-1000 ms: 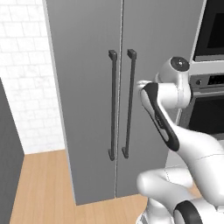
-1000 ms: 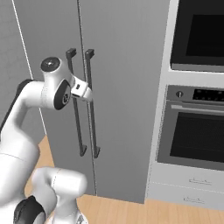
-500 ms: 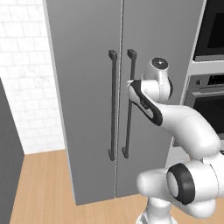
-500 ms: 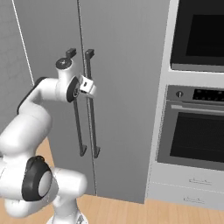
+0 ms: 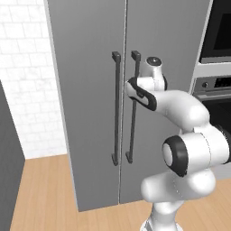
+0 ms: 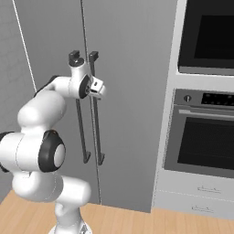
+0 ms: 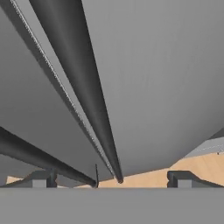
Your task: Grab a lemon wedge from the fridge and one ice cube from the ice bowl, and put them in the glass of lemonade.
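**Fridge doors shut as our arm closes on the right-hand handle**

Doors of the fridge [image 5: 90, 90] remain closed, hiding whatever sits inside. In the left base view our own arm blocks part of the hand from sight. From the right, the gripper [image 6: 98, 87] sits just beside the right door handle [image 6: 97, 114], and we cannot tell whether they touch. The hand view shows the jaws spread wide, that handle [image 7: 83, 87] running ahead of them, nothing grasped. Half a second ago we stood further from the handles; the arm has since reached forward, elbow folded low.
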Available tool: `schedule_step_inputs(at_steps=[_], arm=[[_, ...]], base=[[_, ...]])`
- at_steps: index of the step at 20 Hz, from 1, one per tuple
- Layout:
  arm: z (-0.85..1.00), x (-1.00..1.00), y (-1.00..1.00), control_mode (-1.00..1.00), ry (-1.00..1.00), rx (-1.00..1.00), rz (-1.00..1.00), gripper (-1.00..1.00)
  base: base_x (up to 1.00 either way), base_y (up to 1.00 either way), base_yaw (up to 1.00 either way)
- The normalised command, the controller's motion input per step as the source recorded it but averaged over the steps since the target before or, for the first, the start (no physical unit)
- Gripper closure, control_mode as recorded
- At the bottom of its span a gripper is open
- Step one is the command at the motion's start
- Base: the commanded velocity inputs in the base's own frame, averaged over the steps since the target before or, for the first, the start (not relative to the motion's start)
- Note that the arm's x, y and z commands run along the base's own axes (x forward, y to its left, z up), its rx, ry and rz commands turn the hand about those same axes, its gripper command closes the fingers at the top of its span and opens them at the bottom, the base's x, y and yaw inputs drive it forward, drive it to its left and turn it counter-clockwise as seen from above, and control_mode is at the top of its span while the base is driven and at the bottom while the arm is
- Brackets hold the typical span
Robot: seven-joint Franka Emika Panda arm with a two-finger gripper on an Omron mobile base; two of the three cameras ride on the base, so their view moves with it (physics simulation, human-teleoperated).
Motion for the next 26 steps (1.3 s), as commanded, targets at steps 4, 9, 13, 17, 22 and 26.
schedule_step_inputs(at_steps=[4, 9, 13, 17, 22, 26], arm=[[-0.35, 0.42, 0.00, -1.00, 0.00, -0.02, 0.00, -1.00], [-0.21, 0.36, 0.00, -1.00, 0.00, 0.00, 0.00, -1.00], [-0.01, 0.42, 0.00, -1.00, 0.00, 0.00, 0.00, -1.00], [-0.09, 0.27, 0.00, -1.00, -0.05, -0.01, 0.00, -1.00], [-0.19, 0.30, 0.00, -1.00, -0.11, -0.01, 0.00, -1.00], [-0.06, 0.37, 0.01, -1.00, -0.05, 0.00, 0.00, -1.00]], base=[[0.00, 0.00, 0.00], [0.00, 0.00, 0.00], [0.00, 0.00, 0.00], [0.00, 0.00, 0.00], [0.00, 0.00, 0.00], [0.00, 0.00, 0.00]])
